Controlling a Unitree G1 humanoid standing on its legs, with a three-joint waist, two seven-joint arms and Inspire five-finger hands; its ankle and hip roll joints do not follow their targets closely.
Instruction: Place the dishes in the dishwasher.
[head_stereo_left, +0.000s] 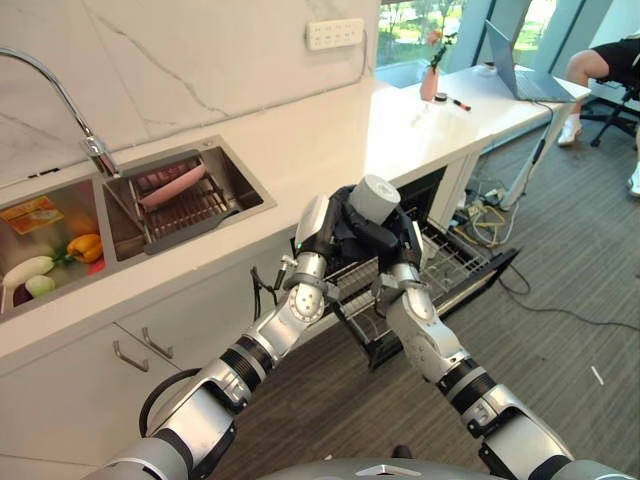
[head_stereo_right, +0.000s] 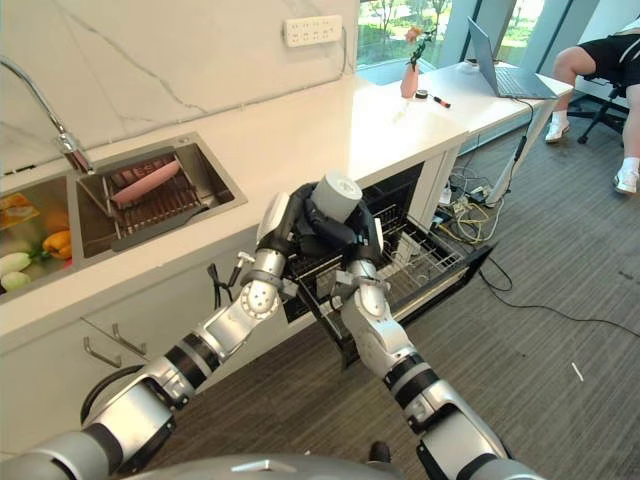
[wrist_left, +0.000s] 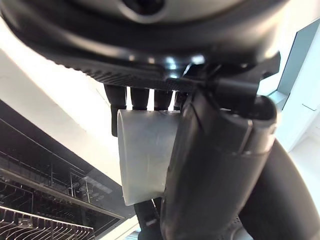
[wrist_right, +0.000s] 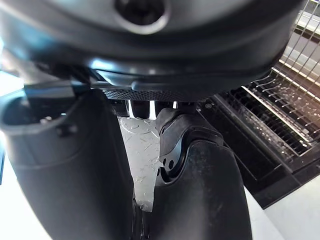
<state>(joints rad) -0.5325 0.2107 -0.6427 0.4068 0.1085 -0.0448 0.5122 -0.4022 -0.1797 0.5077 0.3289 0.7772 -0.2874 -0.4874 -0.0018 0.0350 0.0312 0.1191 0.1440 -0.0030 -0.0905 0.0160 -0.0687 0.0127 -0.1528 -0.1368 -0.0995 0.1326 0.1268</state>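
Cup (head_stereo_left: 374, 197) being gripped between both hands, above the pulled-out dishwasher rack (head_stereo_left: 455, 262).
Left hand (head_stereo_left: 322, 232) and right hand (head_stereo_left: 400, 243) are curling round its sides; it is looking light, stiff, smooth, probably slippery. Beyond, the sink (head_stereo_left: 240, 172) is holding a pink plate (head_stereo_left: 170, 186) in a dish rack.

Bright daylight from window (head_stereo_left: 415, 30); white glare on countertop (head_stereo_right: 330, 125).

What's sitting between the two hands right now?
A grey cup sits between the left hand and right hand, above the pulled-out dishwasher rack; both eye views show it.
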